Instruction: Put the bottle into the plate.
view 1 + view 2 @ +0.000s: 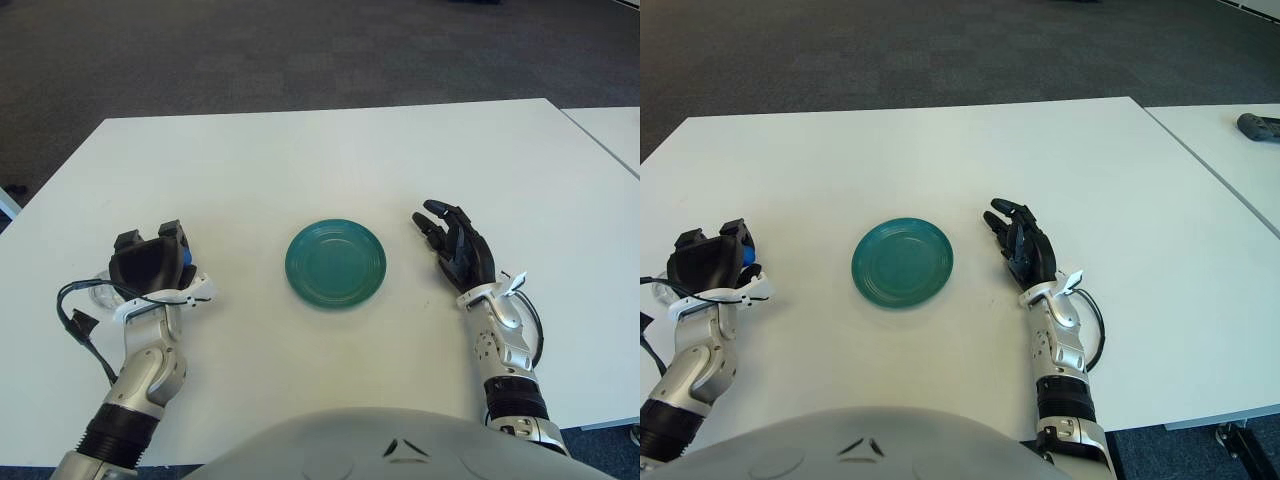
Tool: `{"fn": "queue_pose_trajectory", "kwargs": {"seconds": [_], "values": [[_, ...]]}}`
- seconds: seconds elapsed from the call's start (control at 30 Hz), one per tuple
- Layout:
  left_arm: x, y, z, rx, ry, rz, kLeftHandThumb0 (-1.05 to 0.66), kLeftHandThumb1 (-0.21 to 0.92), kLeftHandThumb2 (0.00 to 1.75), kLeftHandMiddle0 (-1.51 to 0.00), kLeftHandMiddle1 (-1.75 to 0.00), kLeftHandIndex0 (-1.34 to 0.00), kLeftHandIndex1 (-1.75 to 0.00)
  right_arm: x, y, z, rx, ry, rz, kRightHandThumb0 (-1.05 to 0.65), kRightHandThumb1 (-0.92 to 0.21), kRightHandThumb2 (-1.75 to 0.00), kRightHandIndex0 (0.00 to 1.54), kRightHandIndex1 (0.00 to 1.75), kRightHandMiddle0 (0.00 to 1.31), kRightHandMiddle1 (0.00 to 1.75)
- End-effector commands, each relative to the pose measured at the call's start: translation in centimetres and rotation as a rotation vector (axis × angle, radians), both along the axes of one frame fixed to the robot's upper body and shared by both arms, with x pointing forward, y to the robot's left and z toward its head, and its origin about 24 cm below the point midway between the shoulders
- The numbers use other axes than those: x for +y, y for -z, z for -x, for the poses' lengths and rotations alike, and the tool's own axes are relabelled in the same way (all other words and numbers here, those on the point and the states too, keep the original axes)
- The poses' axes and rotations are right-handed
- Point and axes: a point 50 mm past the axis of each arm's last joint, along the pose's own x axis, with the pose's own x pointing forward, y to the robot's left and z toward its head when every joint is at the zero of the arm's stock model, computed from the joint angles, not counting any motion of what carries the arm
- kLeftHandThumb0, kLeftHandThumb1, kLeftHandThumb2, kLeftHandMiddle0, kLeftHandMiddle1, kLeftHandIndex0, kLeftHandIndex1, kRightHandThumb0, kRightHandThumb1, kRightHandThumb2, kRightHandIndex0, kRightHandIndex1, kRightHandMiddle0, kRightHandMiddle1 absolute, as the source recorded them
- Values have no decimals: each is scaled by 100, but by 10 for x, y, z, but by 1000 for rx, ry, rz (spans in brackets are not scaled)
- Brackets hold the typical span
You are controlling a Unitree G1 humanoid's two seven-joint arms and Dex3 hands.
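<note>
A teal plate (pixel 335 262) sits in the middle of the white table (pixel 330 160). A clear plastic bottle lies on its side at the left, mostly hidden behind my left hand (pixel 150 262). Its blue cap (pixel 189 260) shows at the hand's right and its clear body (pixel 101 291) at the hand's left. My left hand's fingers are curled over the bottle, well left of the plate. My right hand (pixel 455 245) shows to the right of the plate, fingers spread and holding nothing.
A second white table (pixel 1230 150) stands close on the right, with a dark object (pixel 1260 127) on it. A black cable (pixel 80 325) loops beside my left wrist. Dark carpet lies beyond the table's far edge.
</note>
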Motion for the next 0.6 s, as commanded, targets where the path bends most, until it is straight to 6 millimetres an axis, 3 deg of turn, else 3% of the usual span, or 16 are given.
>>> {"fn": "queue_pose_trajectory", "kwargs": {"seconds": [0.0,0.4,0.57], "values": [[2,-5,0,-7,-8,-30,-48,28,135,-114,-175,-64,-175,3,15,10,74,0,-21,-61,-92,-73,46,45,17,97],[1,-8,1,-28,8,-58,-48,28,135,-115,-175,-64,-175,5,17,12,110,13,-17,-58,-92,-71,48,45,21,97],[-4,-38,8,-127,22,-91,-48,28,136,-116,-175,-64,-175,9,18,13,122,11,-18,-56,-91,-75,49,48,24,97]]}}
